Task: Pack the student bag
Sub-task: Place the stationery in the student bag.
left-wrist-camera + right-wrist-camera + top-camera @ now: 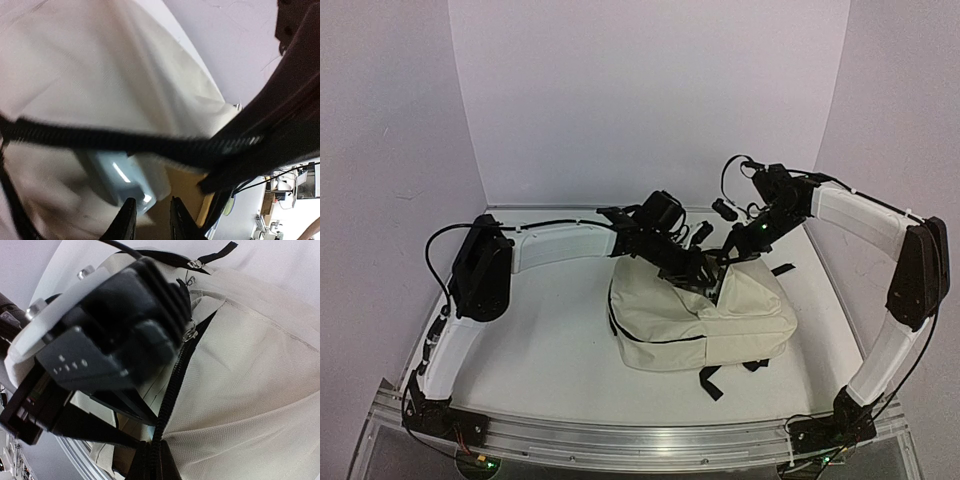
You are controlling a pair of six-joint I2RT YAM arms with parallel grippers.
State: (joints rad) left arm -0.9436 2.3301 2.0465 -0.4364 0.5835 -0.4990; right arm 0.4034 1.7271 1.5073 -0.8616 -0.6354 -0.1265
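Two sets of jaws, both at the mouth of one bag. Left gripper [152,205]: parted by a narrow gap, with nothing visible between the fingers [127,220]. Points into the opening, left fingertip just beside a pale blue-white block [125,180] inside; cannot tell whether touching. Next to that block, a flat tan panel [187,192], partly hidden.

Right gripper [150,460]: pinched tight on the black zipper tape [172,385] at the rim of the large soft cream fabric student bag [720,320] with black zippers and straps. Keeps no gap between the fingers. Stretched across the left wrist view, the same zipper tape, blurred, just beyond the left fingertips. Higher along the tape in the right wrist view, a small metal zipper pull [189,335].

Close over the zipper in that view, the left arm's black and white wrist housing [100,340], filling much of the picture.

Seen from above: lies on the white table [540,330], a little right of centre, between the two arms, mouth turned toward the far wall and both grippers. At the near edge, short black straps [712,380] spilling onto the table.
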